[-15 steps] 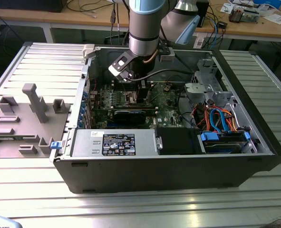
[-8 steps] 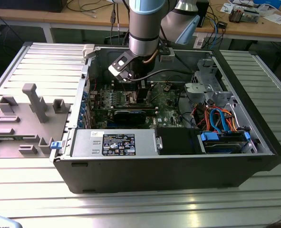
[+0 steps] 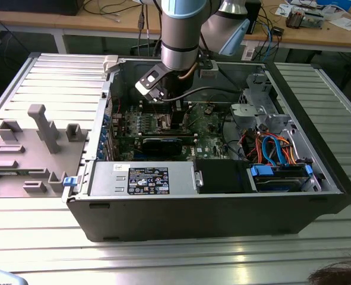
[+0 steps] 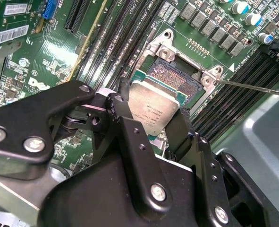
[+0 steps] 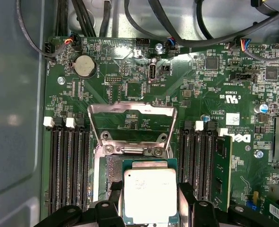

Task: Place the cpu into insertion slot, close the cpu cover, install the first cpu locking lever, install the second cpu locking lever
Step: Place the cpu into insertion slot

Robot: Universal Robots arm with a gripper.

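Arm (image 3: 178, 35) in the exterior view reaches down into an open computer case (image 3: 223, 219) lying on a slatted metal table (image 3: 175, 261). Its wrist stands over the green motherboard (image 3: 208, 127). A grey power supply (image 3: 142, 178) sits along the case's near wall, and a grey fixture tray (image 3: 21, 160) lies outside, at the exterior view's left.

In the second wrist view the gripper (image 4: 153, 118) grips the cpu (image 4: 153, 106) by two opposite edges between its black fingers (image 4: 122, 113). The chip is held silver face up over the near edge of the insertion slot (image 4: 177, 75), whose contact field lies exposed. Contact between chip and slot cannot be confirmed. A thin locking lever (image 4: 252, 87) juts out from one corner of the slot.

In the first wrist view the cpu cover (image 5: 132, 124) stands raised at the far side of the slot, hinged open. The chip overlaps most of the slot, with a dark strip showing along one side. Memory slots (image 5: 68, 165) flank it on both sides.
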